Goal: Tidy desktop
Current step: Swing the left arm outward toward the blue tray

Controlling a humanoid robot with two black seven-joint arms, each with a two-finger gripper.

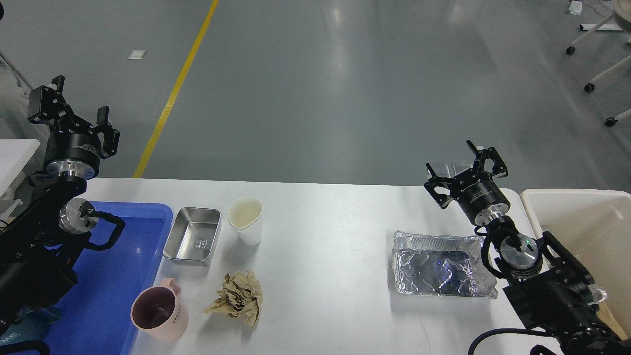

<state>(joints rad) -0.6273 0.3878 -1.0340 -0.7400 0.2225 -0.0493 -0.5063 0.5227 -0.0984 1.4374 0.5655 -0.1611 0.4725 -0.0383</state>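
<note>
Looking down on the desktop (325,276), a white top with rounded far corners that fills the lower half of the view. Nearest, at 7 o'clock, a pink mug (158,310) stands upright just beside the edge of a blue tray (118,276); a crumpled brown paper wad (237,298) lies to the mug's right, apart from it. At 4 o'clock, a crinkled foil container (441,265) sits open side up. Farther back, toward 10 o'clock, a steel pan (192,235) rests just beside the tray, and a white paper cup (246,220) with a dented rim stands to its right. A cream bin (586,231) sits off the table's right end at 3 o'clock. Right gripper (466,170) hovers over the far right corner, fingers spread, grasping nothing. Left gripper (74,111) is raised at 10 o'clock, fingers likewise released and empty. Beyond: grey glossy floor, a yellow line (177,88) running away at 11 o'clock, and castered stand legs (599,59) at 2 o'clock.
</note>
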